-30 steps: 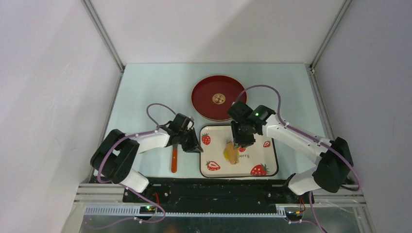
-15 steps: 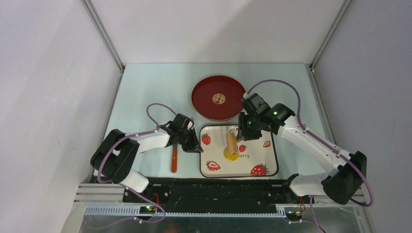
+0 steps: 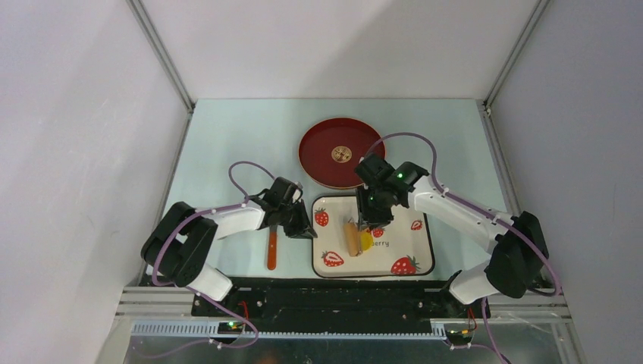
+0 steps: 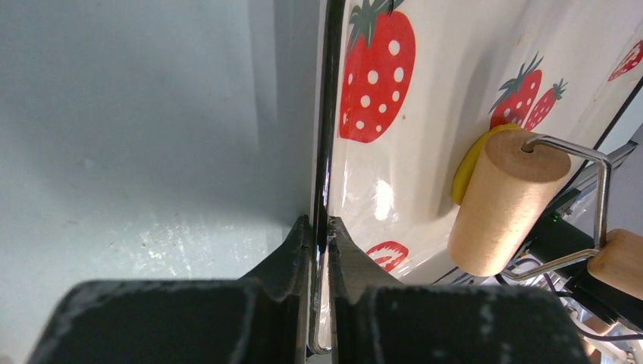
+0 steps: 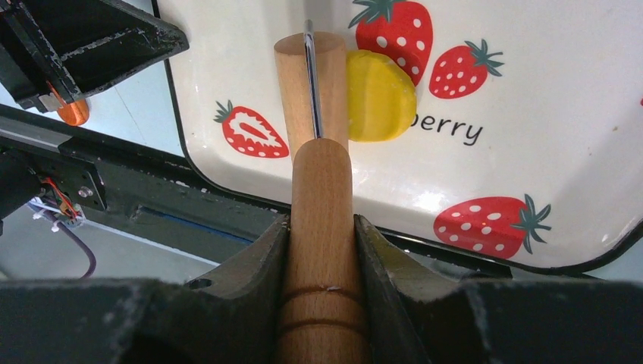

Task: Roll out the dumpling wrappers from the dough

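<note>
Pale blue desk point(image 3: 227, 136) carries the strawberry tray point(image 3: 409, 254), low centre of my overhead view, with my left claw point(image 4: 319, 227) pinched tight on its left rim. My right claw point(image 5: 321, 227) is closed around the roller point(image 5: 292, 83) by its handle; the yellow dough point(image 5: 379, 95) lies mid-tray, against the roller.

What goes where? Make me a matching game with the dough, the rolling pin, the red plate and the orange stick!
1 dough
2 rolling pin
3 red plate
4 orange stick

A on the table, left of the tray
B in the right gripper, jaws closed on it
C on the tray
D on the table, beyond the tray

Pairs: 1-C, 2-B, 3-D, 4-A
</note>
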